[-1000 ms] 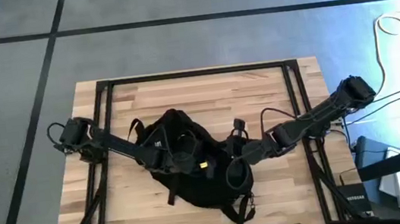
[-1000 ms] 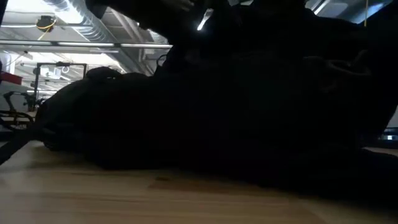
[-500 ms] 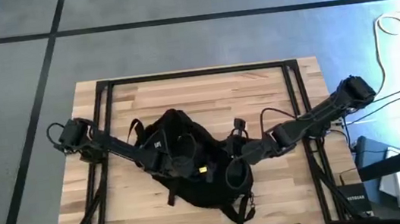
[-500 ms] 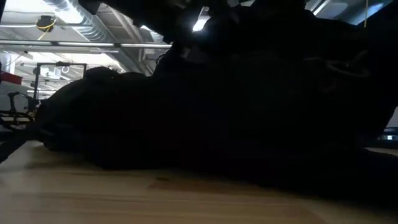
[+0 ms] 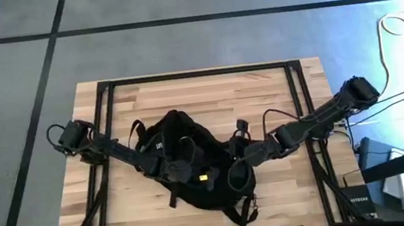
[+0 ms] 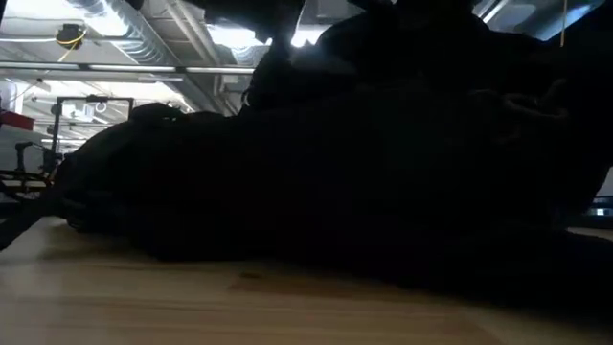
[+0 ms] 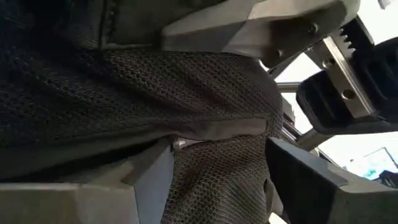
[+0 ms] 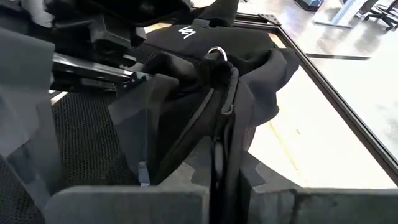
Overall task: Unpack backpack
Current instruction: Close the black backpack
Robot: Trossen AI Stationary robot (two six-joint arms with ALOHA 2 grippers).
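Observation:
The black backpack (image 5: 211, 197) lies in the middle of the wooden table (image 5: 208, 97), filling the low view (image 6: 335, 192). My left gripper (image 5: 184, 172) reaches into it from the table's left. Its fingers stand apart with dark mesh fabric (image 7: 205, 93) between them (image 7: 221, 180). My right gripper (image 5: 234, 172) comes from the right and is shut on the bag's opening edge (image 8: 224, 186). A small yellow spot (image 5: 203, 178) shows beside the left gripper's end. The left gripper (image 8: 93, 56) also shows in the right wrist view. My left gripper has a fold of the mesh fabric (image 7: 217, 132) between its spread fingers; whether they grip it I cannot tell. My right gripper pinches the backpack's black opening edge (image 8: 219, 144) between its two fingers. This edge stands up above the mesh, and a metal zip ring (image 8: 216, 53) sits farther along it.
A black metal frame (image 5: 197, 75) runs around the tabletop. Bare wood lies beyond the backpack at the far side and along the near left. Loose straps (image 5: 244, 213) trail from the backpack toward the near edge.
My left gripper has gone a little toward the table's near edge, over the backpack, and the yellow spot has moved with it. My right gripper and the backpack's outline have stayed where they were.

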